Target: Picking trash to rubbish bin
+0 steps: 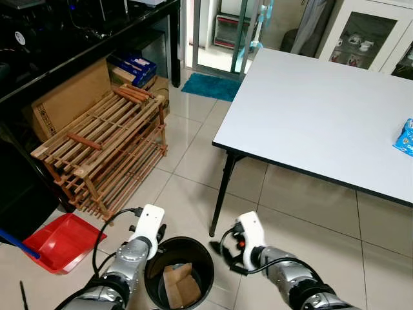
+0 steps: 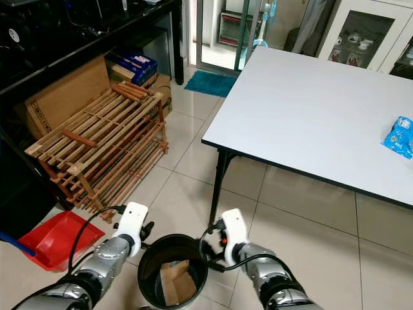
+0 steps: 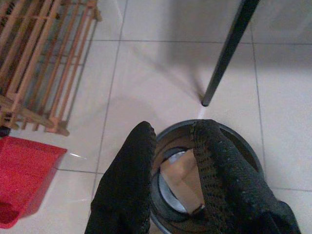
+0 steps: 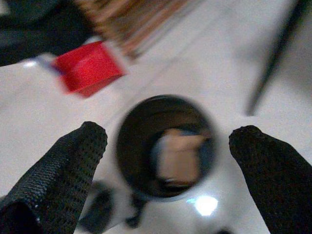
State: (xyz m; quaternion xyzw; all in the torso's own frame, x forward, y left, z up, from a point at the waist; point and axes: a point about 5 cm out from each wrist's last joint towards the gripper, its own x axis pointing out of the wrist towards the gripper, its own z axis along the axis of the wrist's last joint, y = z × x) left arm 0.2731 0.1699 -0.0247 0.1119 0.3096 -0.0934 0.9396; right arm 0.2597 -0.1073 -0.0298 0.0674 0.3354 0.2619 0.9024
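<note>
A black round rubbish bin (image 1: 152, 281) stands on the tiled floor just before me, with a piece of brown cardboard (image 1: 179, 284) lying inside. A blue snack packet (image 2: 399, 137) lies at the right edge of the white table (image 1: 310, 110). My left gripper (image 3: 173, 134) hovers over the bin's left rim, its fingers a little apart and holding nothing. My right gripper (image 4: 168, 141) hangs above the bin's right side with its fingers (image 4: 73, 161) spread wide and nothing between them.
A black table leg (image 1: 222, 194) comes down just beyond the bin. A wooden slatted rack (image 1: 106, 148) leans at the left, a red dustpan (image 1: 61, 240) lies in front of it, and a cardboard box (image 1: 71, 97) sits under a black desk.
</note>
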